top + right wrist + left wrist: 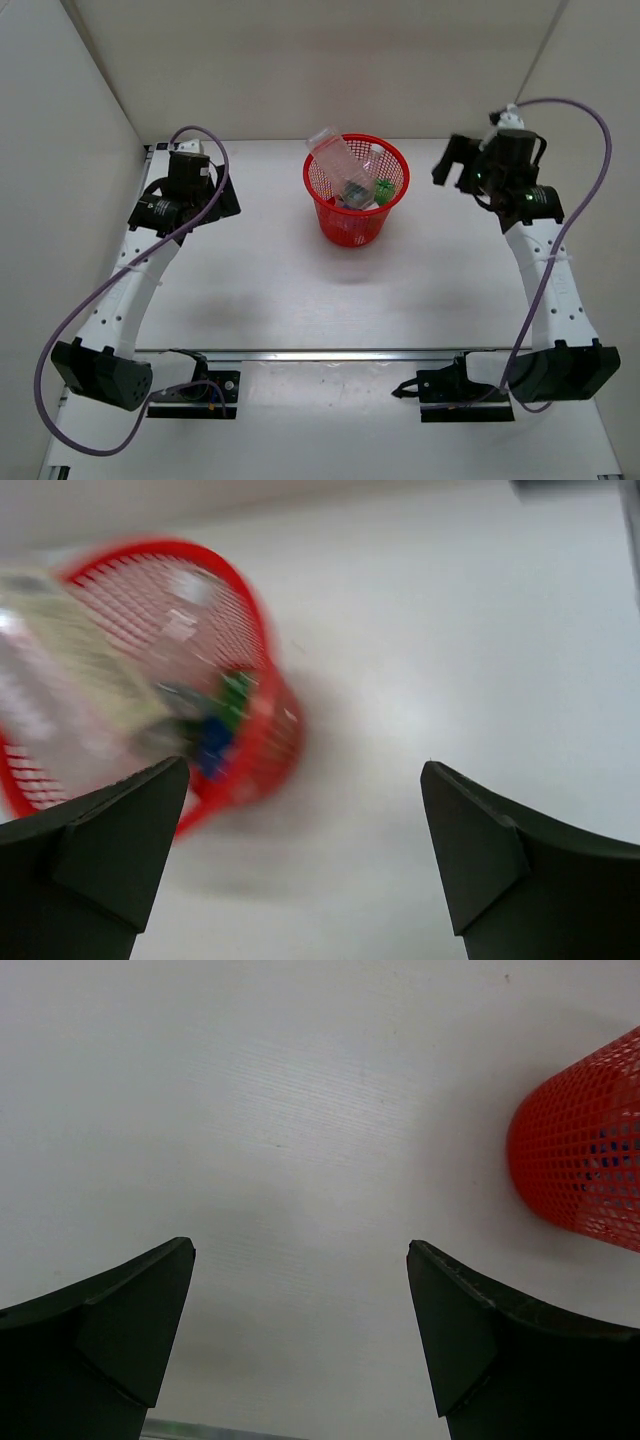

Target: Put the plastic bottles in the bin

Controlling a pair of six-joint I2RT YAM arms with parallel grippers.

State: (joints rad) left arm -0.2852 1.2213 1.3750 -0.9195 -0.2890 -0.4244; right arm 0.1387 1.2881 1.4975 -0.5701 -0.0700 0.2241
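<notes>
Bin (350, 228), far centre of desk (250, 290): plastic bottles (338, 165) inside, largest protruding. Left gripper (300, 1255), right gripper (305, 775): released, empty.

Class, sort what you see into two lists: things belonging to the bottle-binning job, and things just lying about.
Job: red bin, large clear bottle poking out of it, small green bottle inside, left tool, right tool.
Just there: white table, purple cables, metal rail.
</notes>
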